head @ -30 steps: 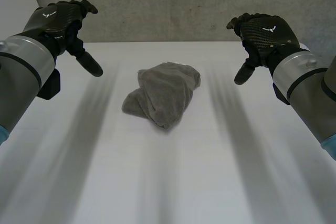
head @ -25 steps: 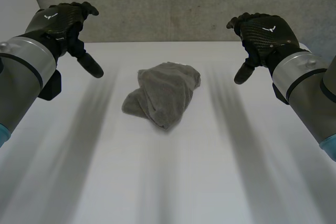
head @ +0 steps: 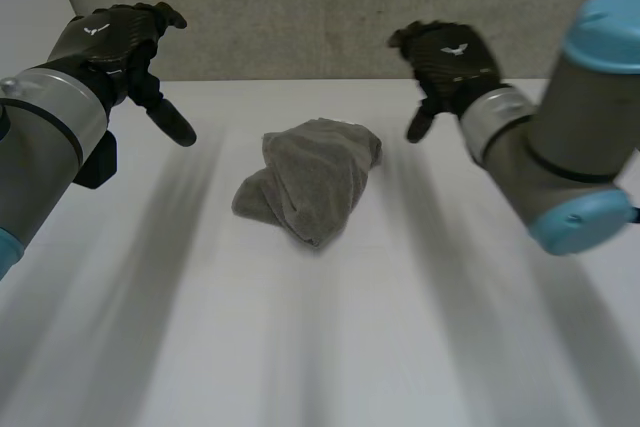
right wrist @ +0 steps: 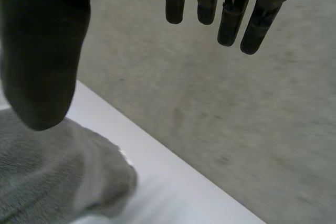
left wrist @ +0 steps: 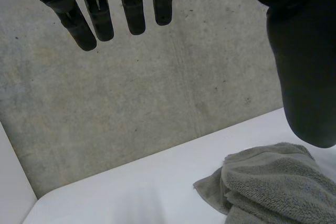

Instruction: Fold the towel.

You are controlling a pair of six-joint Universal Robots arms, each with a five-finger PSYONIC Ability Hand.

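A grey towel lies crumpled in a heap on the white table, towards its far middle. My left hand hovers above the table to the left of the towel, open, holding nothing. My right hand hovers just right of the towel's far end, also open and empty. In the left wrist view the towel sits below the thumb, beyond the straight fingers. In the right wrist view the towel lies under the thumb, apart from the straight fingers.
A grey concrete wall rises right behind the table's far edge. My right arm reaches over the table's right side. Bare white tabletop spreads in front of the towel and on both sides.
My right hand has swung left, towards the towel's far right end, and its arm has turned over the table. The left hand and the towel have stayed put.
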